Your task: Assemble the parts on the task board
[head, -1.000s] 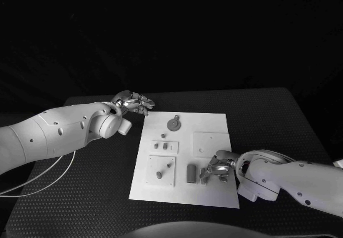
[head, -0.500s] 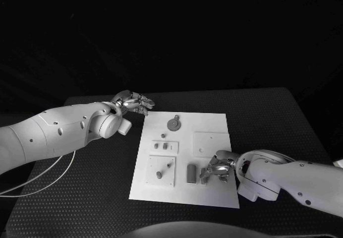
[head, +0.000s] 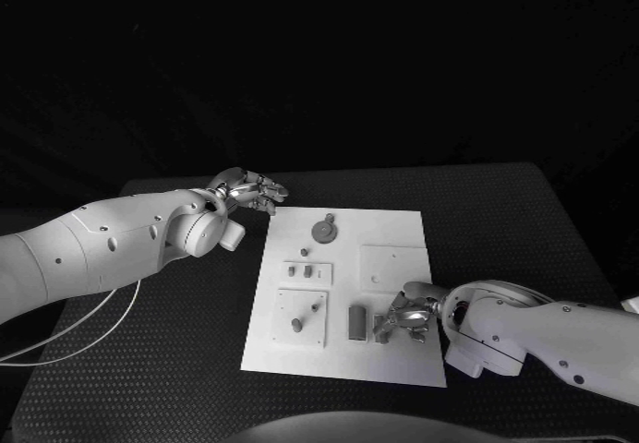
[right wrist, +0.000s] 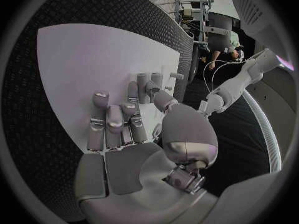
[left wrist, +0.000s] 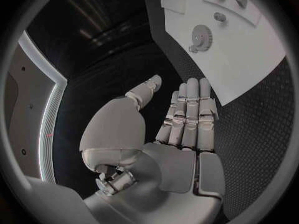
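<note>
Reaching over the lower middle of the flat white task board [head: 400, 355], the silver right hand [head: 406, 318] hovers with fingers loosely curled just beside two small upright grey block parts [head: 357, 323]; whether it grips anything cannot be told. A clean pick likely calls for settling the fingertips squarely on one block without nudging its neighbour. Farther up the frame, the round grey gear-like part [head: 324, 230] lies on the board, with the open, flat-fingered left hand [head: 249, 192] empty at the board's upper left corner.

Black table [head: 160, 369]; white task board [head: 400, 355] lies on it.
</note>
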### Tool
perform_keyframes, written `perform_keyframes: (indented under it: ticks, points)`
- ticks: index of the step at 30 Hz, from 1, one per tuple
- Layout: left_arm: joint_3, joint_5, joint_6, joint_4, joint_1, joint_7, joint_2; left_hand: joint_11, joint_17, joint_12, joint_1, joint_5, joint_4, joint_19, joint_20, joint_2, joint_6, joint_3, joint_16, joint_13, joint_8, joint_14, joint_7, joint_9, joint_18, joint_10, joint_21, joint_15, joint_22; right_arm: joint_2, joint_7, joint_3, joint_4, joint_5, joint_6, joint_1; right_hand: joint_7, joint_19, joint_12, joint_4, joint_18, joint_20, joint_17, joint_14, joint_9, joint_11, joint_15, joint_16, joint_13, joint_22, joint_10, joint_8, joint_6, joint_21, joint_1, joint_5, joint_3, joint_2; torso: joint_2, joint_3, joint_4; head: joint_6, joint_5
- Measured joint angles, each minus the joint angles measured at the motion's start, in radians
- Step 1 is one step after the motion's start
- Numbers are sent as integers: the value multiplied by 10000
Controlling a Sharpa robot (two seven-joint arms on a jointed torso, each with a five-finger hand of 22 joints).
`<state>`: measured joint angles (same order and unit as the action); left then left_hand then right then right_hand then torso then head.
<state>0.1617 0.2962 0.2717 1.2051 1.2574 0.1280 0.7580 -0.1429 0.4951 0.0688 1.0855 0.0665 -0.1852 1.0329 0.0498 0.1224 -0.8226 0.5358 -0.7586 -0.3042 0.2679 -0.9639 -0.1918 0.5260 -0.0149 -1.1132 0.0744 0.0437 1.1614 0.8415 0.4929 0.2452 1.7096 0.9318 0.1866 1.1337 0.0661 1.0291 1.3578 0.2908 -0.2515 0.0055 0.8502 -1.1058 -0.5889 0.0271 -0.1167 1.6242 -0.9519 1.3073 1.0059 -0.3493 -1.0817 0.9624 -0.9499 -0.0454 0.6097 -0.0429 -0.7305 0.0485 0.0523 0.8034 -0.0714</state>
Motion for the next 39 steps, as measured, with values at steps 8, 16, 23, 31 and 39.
perform_keyframes:
  ticks: [8, 16, 23, 31, 39]
  points:
    - [3, 1, 0, 1, -3, 0, 3, 1, -2, 0, 0, 0, 0, 0, 0, 0, 0, 0, 0, 0, 0, 0, 0, 0, 0, -1, 0, 0, 8, 24, -53, 0, 7, 8, -60, -2, -15, 0, -38, 5, 0, 0, 3, -1, -2, 0, 2, 0, 1, 0, 0, 3, -15, 0, 0, -11, 5, 0, 0, 0, 0, -11, -1]
    - [3, 2, 0, 1, -1, 0, -10, 1, 8, 0, 0, 0, 0, 0, 0, 0, 1, 0, 0, 0, 0, 0, 0, 0, 0, -1, 0, 0, 7, -26, -40, 4, -12, 10, -67, -3, -28, 1, -39, 10, 4, 1, 19, 3, -45, -1, 0, 0, -8, 0, 2, 3, -29, 0, 0, -22, 7, 0, -1, 0, 2, -37, 16]
    - [3, 2, 0, 1, 0, -1, -9, 2, 7, 0, 0, 0, 0, 0, 0, 0, 1, 0, 0, 0, -1, 0, 1, 0, 0, -2, 0, 0, 7, -57, -33, 7, -64, -2, -56, -3, -35, 20, -40, 32, 18, 20, 19, 21, -26, -1, -18, 0, -7, 0, 2, -1, -39, 1, 0, -22, 3, 0, -2, -8, 0, -58, 21]
    - [4, 2, 0, 0, -1, -1, -11, 2, 15, 0, 0, 0, 0, 0, 0, 0, 1, 0, 37, 0, -1, 0, 1, 0, 0, -2, 0, 0, 6, -103, -17, 7, -124, -40, -54, -1, -12, 43, -40, 33, 24, 36, 12, 28, -26, -1, -10, -37, -17, 0, 3, -1, -18, 2, 82, -20, 1, 82, -3, -9, -5, -48, 24]
    - [4, 2, -1, 0, -1, -1, -14, 2, 15, 0, 0, 0, 0, 0, 0, 0, 1, 0, 37, 0, -1, 0, 1, 0, 0, -2, 0, 0, 5, -140, 10, 5, -172, -76, -46, 3, -8, 112, -78, 44, 28, 38, 12, -11, -17, -1, -43, -36, -28, -22, 3, -1, -23, -44, 173, -18, -11, 173, -4, -2, -5, -45, 29]
